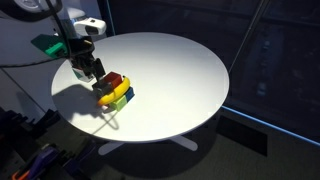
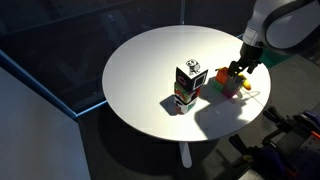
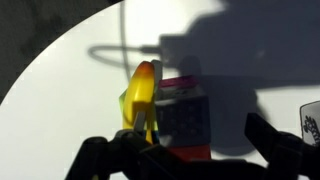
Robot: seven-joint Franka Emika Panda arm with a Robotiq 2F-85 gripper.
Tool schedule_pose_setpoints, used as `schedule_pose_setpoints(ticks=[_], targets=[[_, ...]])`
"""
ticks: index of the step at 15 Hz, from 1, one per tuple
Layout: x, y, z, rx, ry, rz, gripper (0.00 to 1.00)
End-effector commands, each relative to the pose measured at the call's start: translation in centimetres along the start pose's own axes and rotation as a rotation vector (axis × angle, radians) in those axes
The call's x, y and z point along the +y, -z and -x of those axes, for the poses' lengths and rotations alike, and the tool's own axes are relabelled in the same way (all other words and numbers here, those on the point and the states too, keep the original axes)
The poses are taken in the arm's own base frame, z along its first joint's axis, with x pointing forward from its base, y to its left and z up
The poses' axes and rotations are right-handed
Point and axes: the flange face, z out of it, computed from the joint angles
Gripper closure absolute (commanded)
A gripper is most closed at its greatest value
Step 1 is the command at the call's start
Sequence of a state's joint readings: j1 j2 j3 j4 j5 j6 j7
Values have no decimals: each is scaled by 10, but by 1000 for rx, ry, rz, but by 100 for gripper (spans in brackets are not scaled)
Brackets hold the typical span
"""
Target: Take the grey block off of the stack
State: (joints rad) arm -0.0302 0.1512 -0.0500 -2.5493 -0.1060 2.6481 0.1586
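The stack sits near the table edge in both exterior views, with a long curved yellow toy banana, green, blue and an orange-red block. In the wrist view the grey block lies on top of the orange-red block. My gripper is open, with one finger on each side of the grey block and not touching it. In both exterior views the gripper hangs low right over the stack. The grey block can be picked out there.
The round white table holds a taller tower of printed cubes beside the stack, also at the wrist view's right edge. The thin shadow of my cable falls on the table by the stack. The table edge is close.
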Motion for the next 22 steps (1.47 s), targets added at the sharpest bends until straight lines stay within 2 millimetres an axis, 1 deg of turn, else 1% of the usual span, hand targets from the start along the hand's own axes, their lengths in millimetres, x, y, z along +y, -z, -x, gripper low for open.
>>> schedule_pose_setpoints(ticks=[1,8,14,22], targets=[[6,-5,-8,-6,19,0,0],[13,-15,-14,-17,15,6,0],[14,-24,-16,-31,25,9,0],[14,-30,-22,-30,33,12,0]])
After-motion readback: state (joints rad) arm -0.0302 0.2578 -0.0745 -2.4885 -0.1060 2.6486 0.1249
